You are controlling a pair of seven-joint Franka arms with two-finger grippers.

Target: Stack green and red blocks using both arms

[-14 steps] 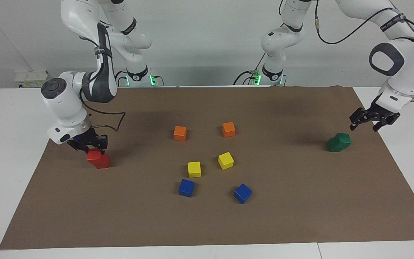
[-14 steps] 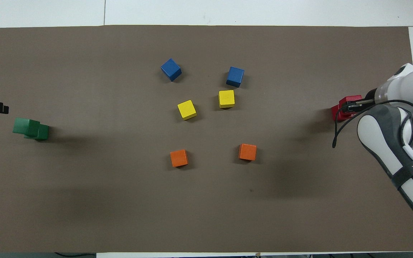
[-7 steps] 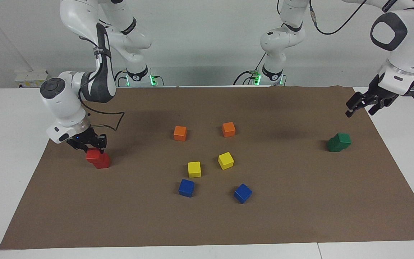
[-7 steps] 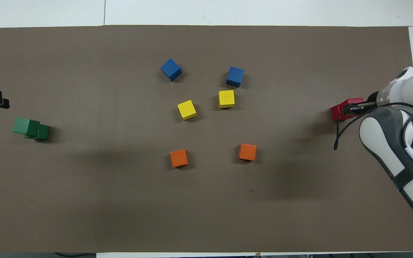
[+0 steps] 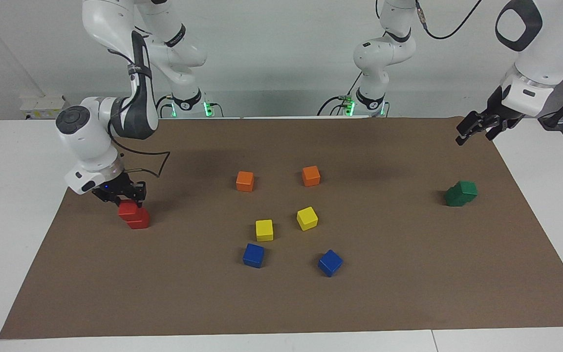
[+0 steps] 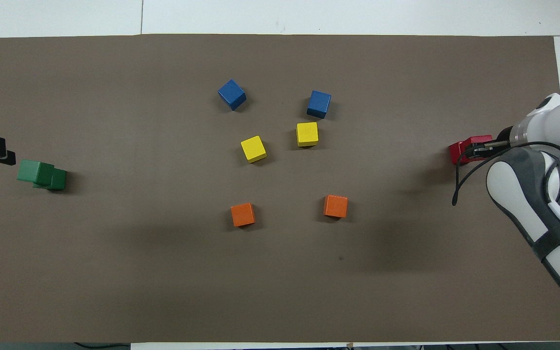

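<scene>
Two red blocks sit stacked at the right arm's end of the mat. The upper red block (image 5: 127, 209) (image 6: 477, 141) rests skewed on the lower red block (image 5: 139, 221) (image 6: 456, 151). My right gripper (image 5: 126, 198) (image 6: 480, 147) is down at the upper red block, touching or just above it. Two green blocks sit stacked at the left arm's end. The upper green block (image 5: 467, 189) (image 6: 34, 171) sits offset on the lower green block (image 5: 453, 197) (image 6: 59, 180). My left gripper (image 5: 476, 133) (image 6: 3, 155) is open, empty, and raised well above the green stack.
Mid-mat stand two orange cubes (image 5: 245, 181) (image 5: 311, 176), two yellow cubes (image 5: 264, 230) (image 5: 307, 218) and two blue cubes (image 5: 253, 255) (image 5: 330, 262). The brown mat (image 5: 408, 293) covers the white table. A black cable loops from the right wrist.
My left gripper has risen away from the green stack, which stays in place. My right gripper has stayed at the upper red block and barely shifted.
</scene>
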